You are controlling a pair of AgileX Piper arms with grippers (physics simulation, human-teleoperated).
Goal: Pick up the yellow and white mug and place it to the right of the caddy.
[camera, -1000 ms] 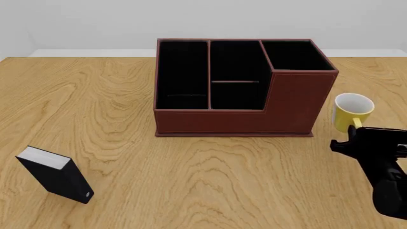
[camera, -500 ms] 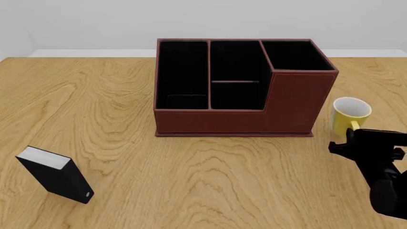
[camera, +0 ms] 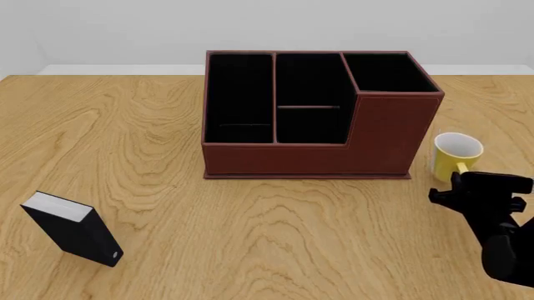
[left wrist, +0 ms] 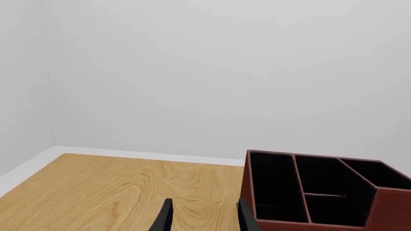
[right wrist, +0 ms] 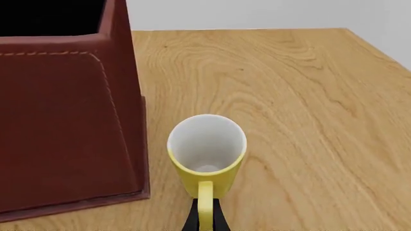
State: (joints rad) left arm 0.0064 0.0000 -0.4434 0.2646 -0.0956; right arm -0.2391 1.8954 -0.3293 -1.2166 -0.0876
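The yellow and white mug stands upright just right of the caddy, close to its tall end wall. My right gripper comes in from the near side and is shut on the mug's yellow handle. In the right wrist view the mug shows its white inside, and the thin black fingertips of the right gripper pinch the handle beside the caddy. I cannot tell whether the mug's base touches the table. My left gripper is open and holds nothing, with the caddy ahead of it.
A small black block with a white edge leans on the table at the near left. The wooden table ends at a white wall behind the caddy.
The right gripper and the mug in it have drifted slightly left and toward the near side, closer to the caddy's right wall. The caddy and black block have not moved.
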